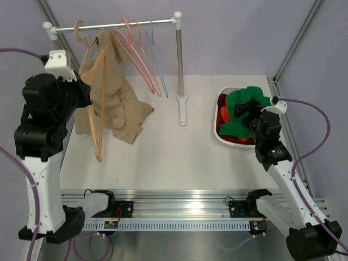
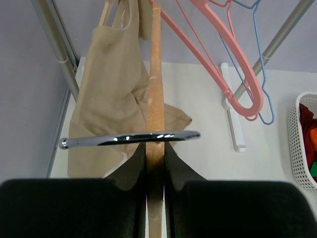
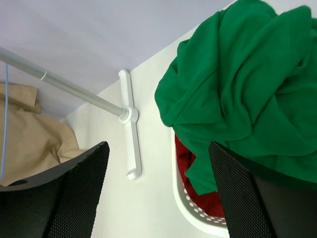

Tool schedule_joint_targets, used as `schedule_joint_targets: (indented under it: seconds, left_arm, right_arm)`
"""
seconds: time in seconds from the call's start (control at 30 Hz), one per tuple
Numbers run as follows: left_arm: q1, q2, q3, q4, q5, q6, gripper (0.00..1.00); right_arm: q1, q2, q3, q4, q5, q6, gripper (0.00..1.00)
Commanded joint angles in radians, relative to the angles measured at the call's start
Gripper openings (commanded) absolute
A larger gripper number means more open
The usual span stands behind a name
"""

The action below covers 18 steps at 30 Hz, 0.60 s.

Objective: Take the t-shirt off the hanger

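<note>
The t-shirt point(image 1: 247, 98) lies bunched in the white basket point(image 1: 228, 142) at the frame's right, off the hanger point(image 1: 97, 136), whose long axis runs top to bottom at the left, clamped in the left pincer point(image 2: 155, 148), while the nearer right pincer point(image 3: 157, 153) gapes wide and empty before it

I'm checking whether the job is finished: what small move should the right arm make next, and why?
Probably lift the right gripper up and away from the basket. Its fingers are open, the green t-shirt lies heaped in the basket, and the wooden hanger is bare, clamped in the left gripper, so nothing is left to pull.
</note>
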Motion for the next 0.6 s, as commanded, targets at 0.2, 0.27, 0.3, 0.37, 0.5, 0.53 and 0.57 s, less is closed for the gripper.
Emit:
schedule_joint_targets:
  seconds: [0.2, 0.27, 0.3, 0.37, 0.5, 0.53, 0.57]
  left_arm:
    - [0.074, 0.383, 0.334, 0.006, 0.134, 0.070, 0.00]
    - [0.083, 0.457, 0.374, 0.009, 0.120, 0.068, 0.00]
    - [0.089, 0.482, 0.395, 0.013, 0.120, 0.058, 0.00]
    - [0.089, 0.520, 0.435, 0.038, 0.098, 0.056, 0.00]
    - [0.117, 0.594, 0.492, 0.105, 0.104, 0.036, 0.00]
    - [0.138, 0.605, 0.500, 0.120, 0.126, 0.027, 0.00]
    - [0.145, 0.617, 0.515, 0.145, 0.132, 0.024, 0.00]
  right_arm:
    - [0.036, -0.088, -0.056, -0.009, -0.115, -0.007, 0.90]
    - [0.054, -0.099, -0.065, -0.013, -0.131, -0.017, 0.90]
    - [0.058, -0.102, -0.070, -0.013, -0.140, -0.023, 0.90]
    - [0.077, -0.111, -0.087, -0.013, -0.163, -0.026, 0.91]
    - [0.094, -0.123, -0.116, -0.004, -0.215, -0.029, 0.91]
    - [0.097, -0.132, -0.126, -0.002, -0.220, -0.030, 0.91]
    - [0.105, -0.136, -0.130, -0.004, -0.221, -0.035, 0.91]
